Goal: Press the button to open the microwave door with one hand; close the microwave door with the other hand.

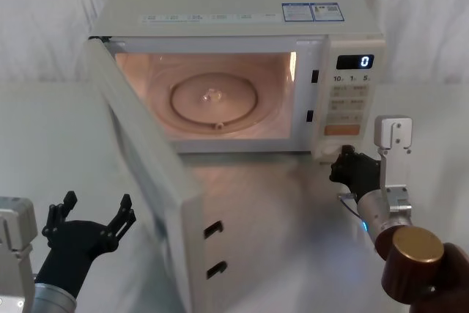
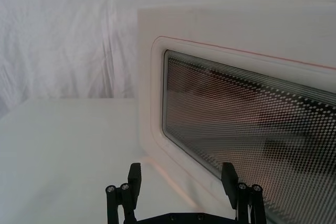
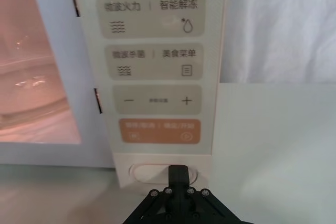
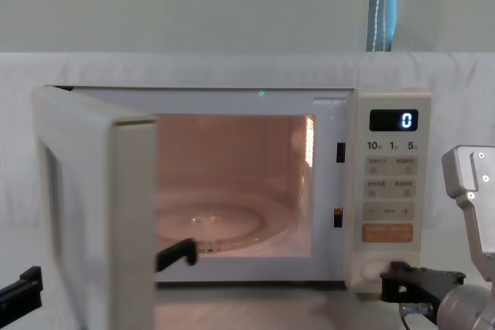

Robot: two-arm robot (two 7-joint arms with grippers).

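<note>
Right gripper (image 3: pixel 177 174) pinched to one narrow tip, nose right up against the button (image 3: pixel 152 172), seems touching. Button at the very bottom of the key panel (image 1: pixel 349 100), under the orange key (image 3: pixel 160 131). Small beige keys above that, screen (image 4: pixel 393 120) showing 0.

Left gripper (image 1: pixel 92 210) wide apart, low on the robot's left, outside the microwave door (image 1: pixel 150 174), near it but not touching. In left wrist view, two fingers (image 2: pixel 135 174) spread in front of the door's dark window (image 2: pixel 252 124).

Door swung far out toward the robot, hinged on the left, latch hooks (image 1: pixel 213 229) on its free edge. Inside lit up pink, glass plate (image 1: pixel 212 98) bare. So open part looks done; shut part not yet done.

What could go wrong:
- Right gripper staying on button while door gets pushed: latch maybe won't catch, door pops back.
- Left push too soft: door stops short, hooks not in.
- Push too hard or too far from door's free edge: whole microwave (image 4: pixel 255 98) slides on the table (image 1: pixel 51 122).
- Spread fingers could snag on the raised window frame or scrape the window.
</note>
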